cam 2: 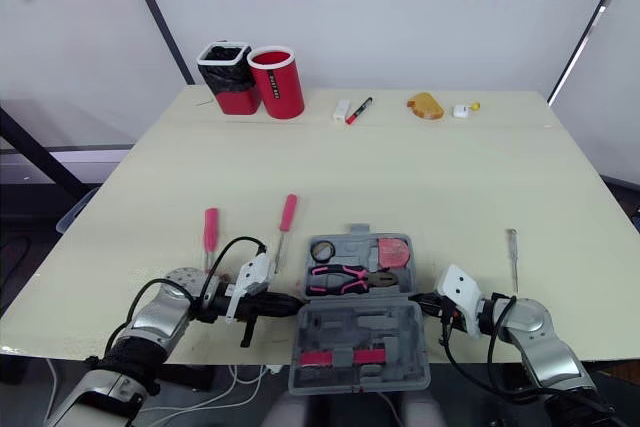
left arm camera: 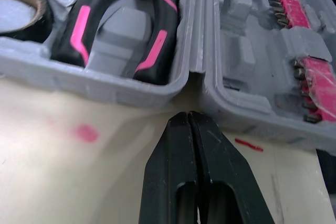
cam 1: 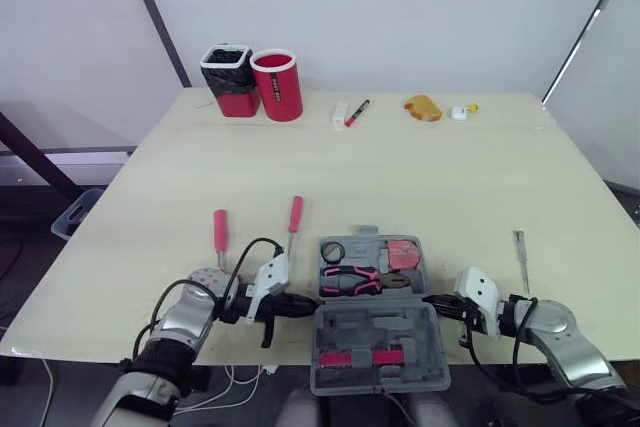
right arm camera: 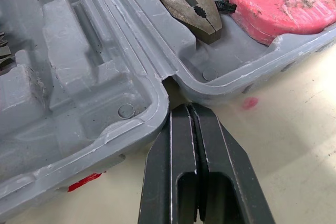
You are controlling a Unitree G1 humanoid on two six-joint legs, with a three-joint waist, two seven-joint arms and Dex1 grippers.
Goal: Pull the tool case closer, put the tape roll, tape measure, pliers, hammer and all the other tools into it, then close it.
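The grey tool case [cam 1: 420, 277] lies open at the table's front edge, its lid [cam 1: 380, 332] hanging over the edge toward me. In its tray are a tape roll [cam 1: 333, 251], pink-handled pliers [cam 1: 350, 280] and a pink tape measure [cam 1: 404, 253]. Red bit strips [cam 1: 350, 358] sit in the lid. My left gripper [cam 1: 305, 304] is shut, its tips at the hinge gap on the case's left side [left arm camera: 189, 121]. My right gripper [cam 1: 432, 302] is shut at the hinge on the right side [right arm camera: 190, 111]. Two red-handled screwdrivers [cam 1: 219, 232] [cam 1: 295, 217] lie left of the case, and a slim screwdriver [cam 1: 521, 252] lies to its right.
At the back left stand a red cup [cam 1: 277, 84] and a black-lined red bin [cam 1: 229, 79]. Along the far edge are a marker [cam 1: 356, 112], a white block [cam 1: 340, 112], a yellow object [cam 1: 422, 107] and a small white item [cam 1: 458, 113].
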